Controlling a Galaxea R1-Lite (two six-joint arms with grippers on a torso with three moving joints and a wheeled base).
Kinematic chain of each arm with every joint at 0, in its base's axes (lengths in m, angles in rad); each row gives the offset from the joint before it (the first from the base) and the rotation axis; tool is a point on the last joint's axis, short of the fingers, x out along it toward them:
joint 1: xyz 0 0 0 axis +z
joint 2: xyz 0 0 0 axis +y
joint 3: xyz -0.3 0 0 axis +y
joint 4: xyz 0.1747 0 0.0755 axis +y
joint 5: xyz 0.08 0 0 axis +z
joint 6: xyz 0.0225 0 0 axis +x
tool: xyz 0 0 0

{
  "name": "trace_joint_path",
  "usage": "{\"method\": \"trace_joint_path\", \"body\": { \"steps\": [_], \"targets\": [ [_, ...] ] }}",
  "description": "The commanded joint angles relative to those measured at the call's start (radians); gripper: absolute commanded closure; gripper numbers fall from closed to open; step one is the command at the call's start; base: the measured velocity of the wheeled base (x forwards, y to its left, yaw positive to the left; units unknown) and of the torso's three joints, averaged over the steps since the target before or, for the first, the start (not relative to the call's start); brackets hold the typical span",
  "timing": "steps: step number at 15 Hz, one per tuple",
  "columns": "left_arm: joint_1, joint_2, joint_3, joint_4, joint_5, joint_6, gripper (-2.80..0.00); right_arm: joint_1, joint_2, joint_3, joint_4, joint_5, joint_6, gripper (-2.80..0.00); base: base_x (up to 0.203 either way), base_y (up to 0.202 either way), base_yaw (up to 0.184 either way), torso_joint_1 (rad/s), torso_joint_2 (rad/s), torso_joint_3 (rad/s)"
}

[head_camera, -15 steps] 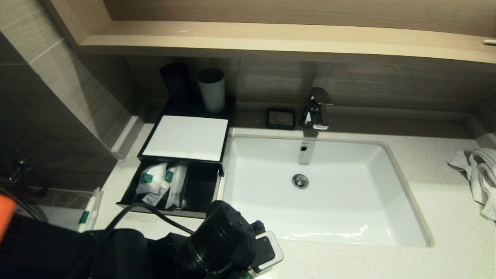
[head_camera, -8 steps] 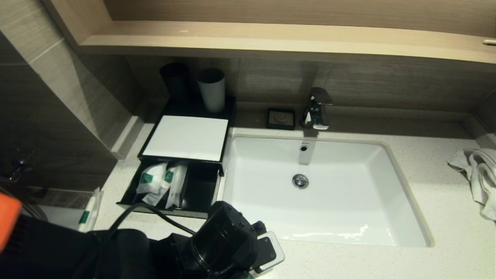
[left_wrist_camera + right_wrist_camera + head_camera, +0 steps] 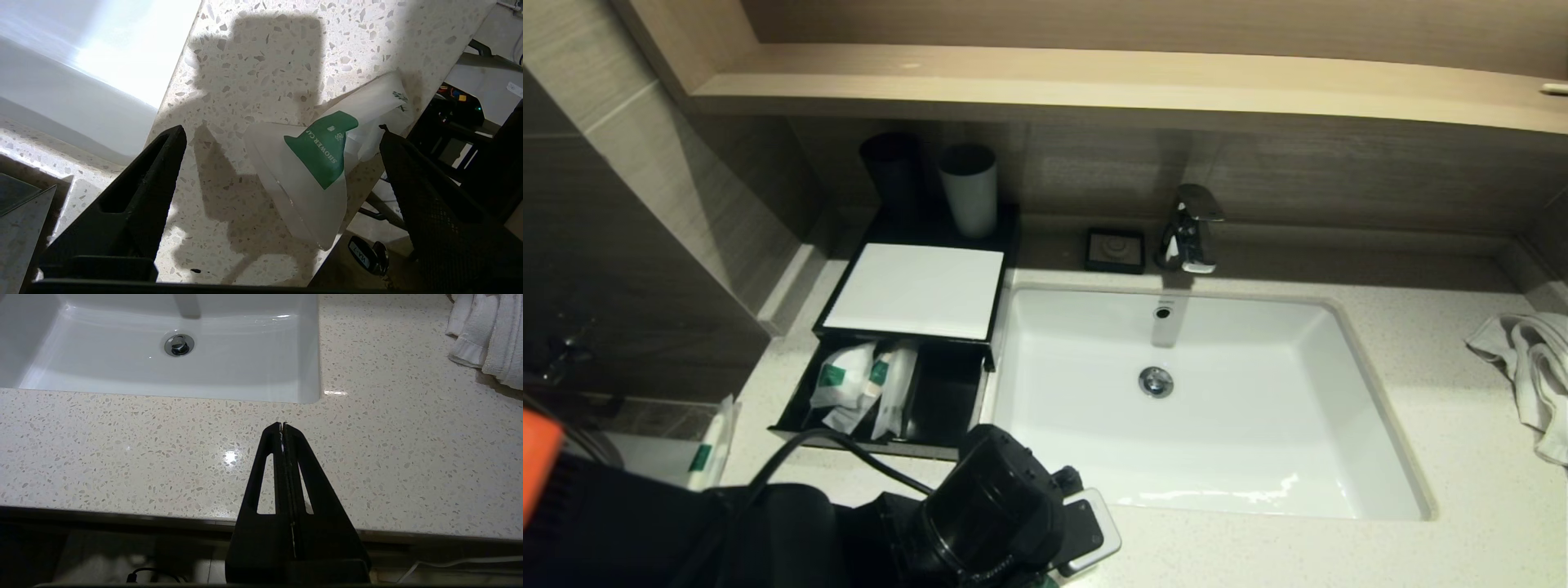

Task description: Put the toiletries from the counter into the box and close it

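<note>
The black box (image 3: 1005,245) stands on the counter left of the sink, its drawer (image 3: 943,400) pulled open with white and green packets (image 3: 858,384) inside. A white shower cap packet with a green label (image 3: 310,171) lies at the counter's front edge. My left gripper (image 3: 281,130) is open just above it, one finger (image 3: 143,196) on each side, not touching. Another packet (image 3: 707,445) shows at the counter's left edge. My right gripper (image 3: 282,424) is shut and empty over the front of the counter.
The white sink (image 3: 1209,408) fills the middle, with a tap (image 3: 1188,229) and a small black dish (image 3: 1115,249) behind it. Two cups (image 3: 968,188) stand behind the box. A white towel (image 3: 1527,376) lies at the right; it also shows in the right wrist view (image 3: 486,335).
The left arm has shifted very slightly; nothing else has moved.
</note>
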Motion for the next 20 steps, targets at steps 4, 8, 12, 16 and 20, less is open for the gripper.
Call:
{"method": "trace_joint_path", "body": {
  "steps": [4, 8, 12, 16, 20],
  "targets": [
    [0.0, -0.003, 0.004, -0.008, 0.001, 0.002, 0.0, 0.0, 0.0, 0.0, 0.0, 0.0, 0.0, 0.0, 0.0, 0.0, 0.0, 0.0, 0.0, 0.0],
    [0.0, -0.003, 0.004, -0.008, 0.001, 0.001, 0.0, 0.0, 0.0, 0.0, 0.0, 0.0, -0.001, 0.0, 0.0, 0.0, 0.0, 0.0, 0.0, 0.0],
    [0.0, -0.003, 0.004, -0.009, 0.001, 0.001, 0.0, 0.0, 0.0, 0.0, 0.0, 0.0, 0.0, 0.0, 0.0, 0.0, 0.0, 0.0, 0.0, 0.0],
    [0.0, -0.006, 0.0, -0.009, 0.0, -0.003, 0.0, -0.001, 0.0, 0.0, 0.0, 0.0, 0.0, 0.0, 0.0, 0.0, 0.0, 0.0, 0.0, 0.0],
    [0.002, -0.022, -0.015, -0.026, 0.001, -0.049, 0.0, 0.0, 0.0, 0.0, 0.0, 0.0, 0.0, 0.0, 0.0, 0.0, 0.0, 0.0, 0.0, 0.0]
  ]
}}
